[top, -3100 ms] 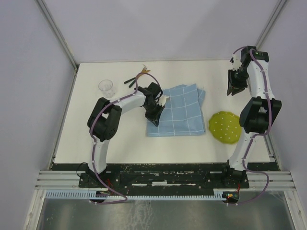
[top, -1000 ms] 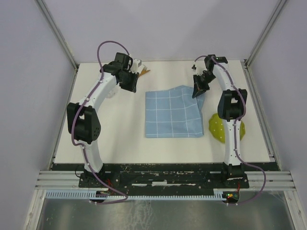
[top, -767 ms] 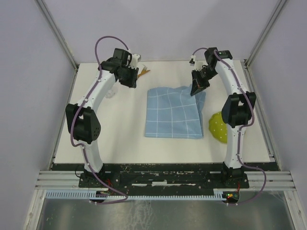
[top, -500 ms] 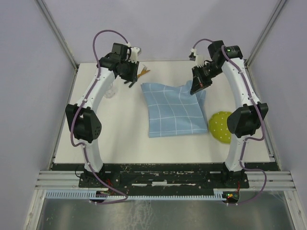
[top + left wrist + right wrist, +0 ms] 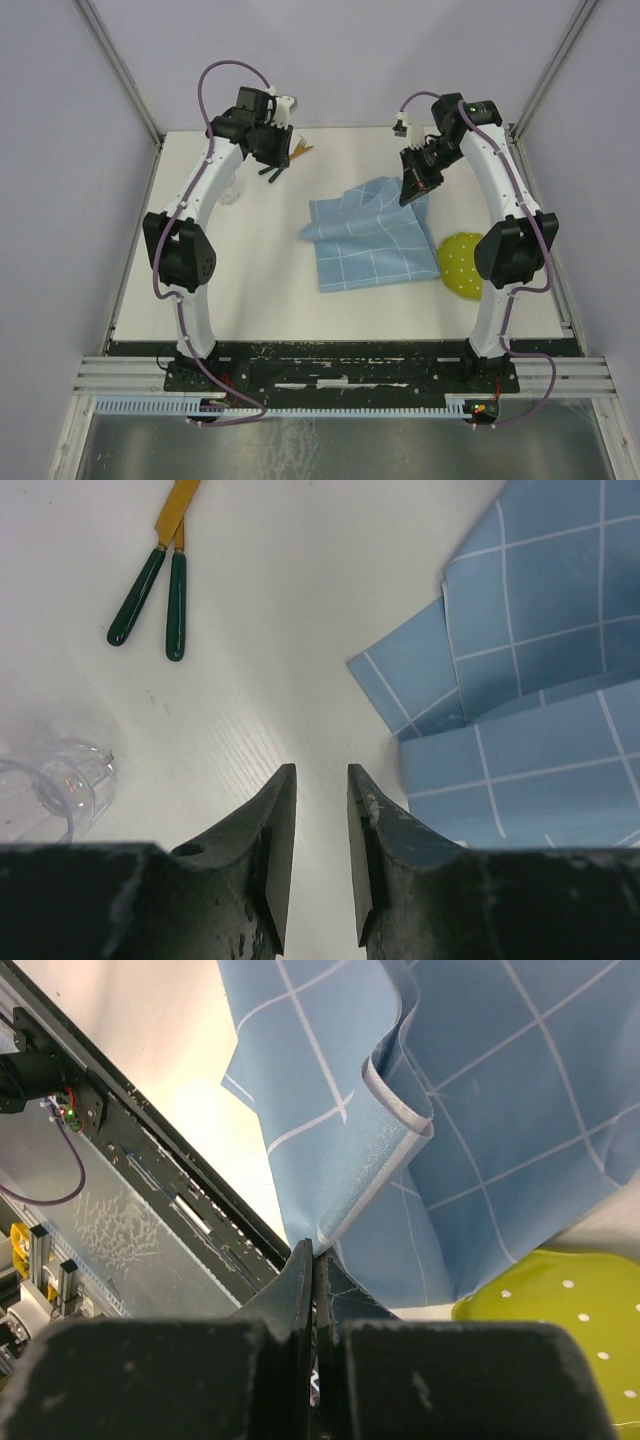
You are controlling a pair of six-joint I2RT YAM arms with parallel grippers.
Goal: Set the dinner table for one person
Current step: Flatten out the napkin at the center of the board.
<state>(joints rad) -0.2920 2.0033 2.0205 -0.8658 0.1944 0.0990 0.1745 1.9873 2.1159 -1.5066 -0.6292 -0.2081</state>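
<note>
The off-white tabletop (image 5: 250, 290) spans the cell beyond both bases. The left arm (image 5: 205, 190) extends to the far left, wrist high. Its jaws stand slightly apart and empty above bare tabletop. The right arm (image 5: 500, 180) arches to the far right. Its jaws are clamped on a raised corner of the blue gridded cloth (image 5: 375, 240), which lies rumpled at centre. A green dotted plate (image 5: 462, 262) sits just right of the cloth. A clear glass (image 5: 50, 790) and green-handled cutlery (image 5: 160, 605) lie far left.

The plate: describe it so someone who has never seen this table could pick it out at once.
Start with the off-white dinner table and find the light-blue gridded cloth near its middle. Just right of the cloth, beside the right arm, lies the plate: the only flat round thing, lime green with small white dots.
</note>
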